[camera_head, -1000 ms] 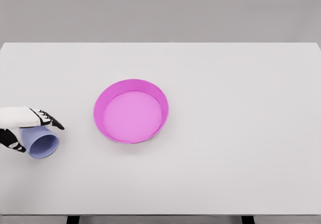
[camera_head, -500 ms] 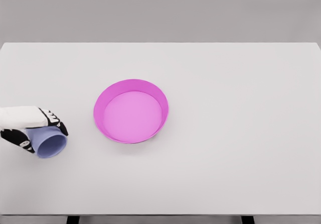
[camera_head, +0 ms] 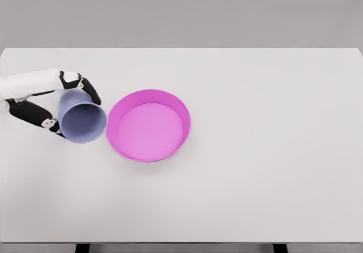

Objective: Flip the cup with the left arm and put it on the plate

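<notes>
Item: cup (camera_head: 83,123), lavender, held just left of the plate (camera_head: 148,94), mouth tilted toward my camera. Left hand (camera_head: 54,101): fingers (camera_head: 91,91) wrapped around the cup's wall. Plate: pink, on the desk (camera_head: 272,151). Step, as I judge it: carrying and turning. Next: rotate the cup upright, shift right, lower onto the plate.
</notes>
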{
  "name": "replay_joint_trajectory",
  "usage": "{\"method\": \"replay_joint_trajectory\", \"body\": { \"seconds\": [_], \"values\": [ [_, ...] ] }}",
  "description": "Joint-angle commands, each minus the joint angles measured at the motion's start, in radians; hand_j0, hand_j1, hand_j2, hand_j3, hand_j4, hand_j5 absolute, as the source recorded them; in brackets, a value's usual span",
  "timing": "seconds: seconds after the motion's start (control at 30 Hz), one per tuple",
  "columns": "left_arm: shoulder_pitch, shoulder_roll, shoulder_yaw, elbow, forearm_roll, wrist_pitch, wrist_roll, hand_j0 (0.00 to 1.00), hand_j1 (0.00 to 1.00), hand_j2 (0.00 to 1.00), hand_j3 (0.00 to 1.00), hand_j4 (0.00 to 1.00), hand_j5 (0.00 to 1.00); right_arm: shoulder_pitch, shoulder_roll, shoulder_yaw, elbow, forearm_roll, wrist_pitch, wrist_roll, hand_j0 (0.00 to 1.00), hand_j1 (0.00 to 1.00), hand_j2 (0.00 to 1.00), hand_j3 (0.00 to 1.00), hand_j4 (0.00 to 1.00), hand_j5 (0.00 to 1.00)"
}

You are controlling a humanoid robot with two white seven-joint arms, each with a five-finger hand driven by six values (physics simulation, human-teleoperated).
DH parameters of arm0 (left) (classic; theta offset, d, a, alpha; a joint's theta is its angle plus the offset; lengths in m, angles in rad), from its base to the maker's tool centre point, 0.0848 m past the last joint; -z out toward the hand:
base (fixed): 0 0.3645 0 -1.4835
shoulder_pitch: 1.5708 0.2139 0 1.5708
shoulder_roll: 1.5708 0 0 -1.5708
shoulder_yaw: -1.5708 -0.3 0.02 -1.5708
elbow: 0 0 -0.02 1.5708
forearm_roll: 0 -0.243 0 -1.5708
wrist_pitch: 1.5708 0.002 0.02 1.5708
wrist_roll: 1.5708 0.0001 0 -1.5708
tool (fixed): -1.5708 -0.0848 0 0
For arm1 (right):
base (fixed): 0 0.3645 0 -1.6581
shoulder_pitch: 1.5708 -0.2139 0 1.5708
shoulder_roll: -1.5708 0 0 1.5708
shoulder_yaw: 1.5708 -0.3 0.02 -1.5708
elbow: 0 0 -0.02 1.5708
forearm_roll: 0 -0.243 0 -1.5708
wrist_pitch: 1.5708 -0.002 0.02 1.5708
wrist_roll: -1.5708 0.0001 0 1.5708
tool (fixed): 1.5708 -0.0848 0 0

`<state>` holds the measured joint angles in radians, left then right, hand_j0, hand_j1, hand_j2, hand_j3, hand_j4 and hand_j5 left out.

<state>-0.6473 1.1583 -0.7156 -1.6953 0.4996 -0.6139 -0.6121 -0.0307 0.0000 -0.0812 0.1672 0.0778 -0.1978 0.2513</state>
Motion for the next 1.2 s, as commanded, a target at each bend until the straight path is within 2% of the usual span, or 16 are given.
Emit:
{"method": "replay_joint_trajectory", "body": {
  "seconds": [0.0,0.1,0.17,0.3,0.37,0.43,0.47,0.6,0.7,0.77,0.83,0.9,1.07,1.13,1.17],
  "values": [
    [-0.005,-0.074,0.001,-0.009,0.069,0.003,0.001,0.44,0.44,0.44,0.44,0.44,0.44,0.000,0.000,0.000,0.000,0.000,0.000,0.000,1.00,1.00,1.00,1.00,1.00,1.00],
    [-0.049,-0.115,-0.016,-0.007,0.128,0.003,0.001,0.44,0.44,0.44,0.44,0.44,0.44,0.000,0.000,0.000,0.000,0.000,0.000,0.000,1.00,1.00,1.00,1.00,1.00,1.00],
    [-0.052,-0.140,-0.019,-0.007,0.169,0.003,0.001,0.43,0.43,0.43,0.43,0.43,0.43,0.000,0.000,0.000,0.000,0.000,0.000,0.000,1.00,1.00,1.00,1.00,1.00,1.00],
    [-0.069,-0.207,-0.056,-0.006,0.218,0.148,0.001,0.43,0.43,0.43,0.43,0.43,0.43,0.000,0.000,0.000,0.000,0.000,0.000,0.000,1.00,1.00,1.00,1.00,1.00,1.00],
    [-0.095,-0.227,-0.108,0.000,0.290,0.201,0.001,0.39,0.39,0.39,0.39,0.39,0.39,0.000,0.000,0.000,0.000,0.000,0.000,0.000,1.00,1.00,1.00,1.00,1.00,1.00],
    [-0.095,-0.273,-0.116,0.008,0.323,0.282,0.001,0.40,0.40,0.40,0.40,0.40,0.40,0.000,0.000,0.000,0.000,0.000,0.000,0.000,1.00,1.00,1.00,1.00,1.00,1.00],
    [-0.100,-0.292,-0.153,0.028,0.352,0.292,0.001,0.40,0.40,0.40,0.40,0.40,0.40,0.000,0.000,0.000,0.000,0.000,0.000,0.000,1.00,1.00,1.00,1.00,1.00,1.00],
    [-0.138,-0.304,-0.199,0.049,0.499,0.293,0.001,0.39,0.39,0.39,0.39,0.39,0.39,0.000,0.000,0.000,0.000,0.000,0.000,0.000,1.00,1.00,1.00,1.00,1.00,1.00],
    [-0.155,-0.335,-0.231,0.051,0.563,0.290,0.001,0.38,0.38,0.38,0.38,0.38,0.38,0.000,0.000,0.000,0.000,0.000,0.000,0.000,1.00,1.00,1.00,1.00,1.00,1.00],
    [-0.155,-0.371,-0.258,0.086,0.591,0.290,0.001,0.39,0.39,0.39,0.39,0.39,0.39,0.000,0.000,0.000,0.000,0.000,0.000,0.000,1.00,1.00,1.00,1.00,1.00,1.00],
    [-0.155,-0.381,-0.278,0.106,0.611,0.292,0.001,0.38,0.38,0.38,0.38,0.38,0.38,0.000,0.000,0.000,0.000,0.000,0.000,0.000,1.00,1.00,1.00,1.00,1.00,1.00],
    [-0.155,-0.381,-0.317,0.115,0.666,0.295,0.001,0.38,0.38,0.38,0.38,0.38,0.38,0.000,0.000,0.000,0.000,0.000,0.000,0.000,1.00,1.00,1.00,1.00,1.00,1.00],
    [-0.146,-0.368,-0.346,0.120,0.760,0.324,0.001,0.38,0.38,0.38,0.38,0.38,0.38,0.000,0.000,0.000,0.000,0.000,0.000,0.000,1.00,1.00,1.00,1.00,1.00,1.00],
    [-0.146,-0.359,-0.349,0.147,0.771,0.332,0.001,0.38,0.38,0.38,0.38,0.38,0.38,0.000,0.000,0.000,0.000,0.000,0.000,0.000,1.00,1.00,1.00,1.00,1.00,1.00],
    [-0.149,-0.362,-0.375,0.172,0.771,0.333,0.001,0.39,0.39,0.39,0.39,0.39,0.39,0.000,0.000,0.000,0.000,0.000,0.000,0.000,1.00,1.00,1.00,1.00,1.00,1.00]
  ]
}}
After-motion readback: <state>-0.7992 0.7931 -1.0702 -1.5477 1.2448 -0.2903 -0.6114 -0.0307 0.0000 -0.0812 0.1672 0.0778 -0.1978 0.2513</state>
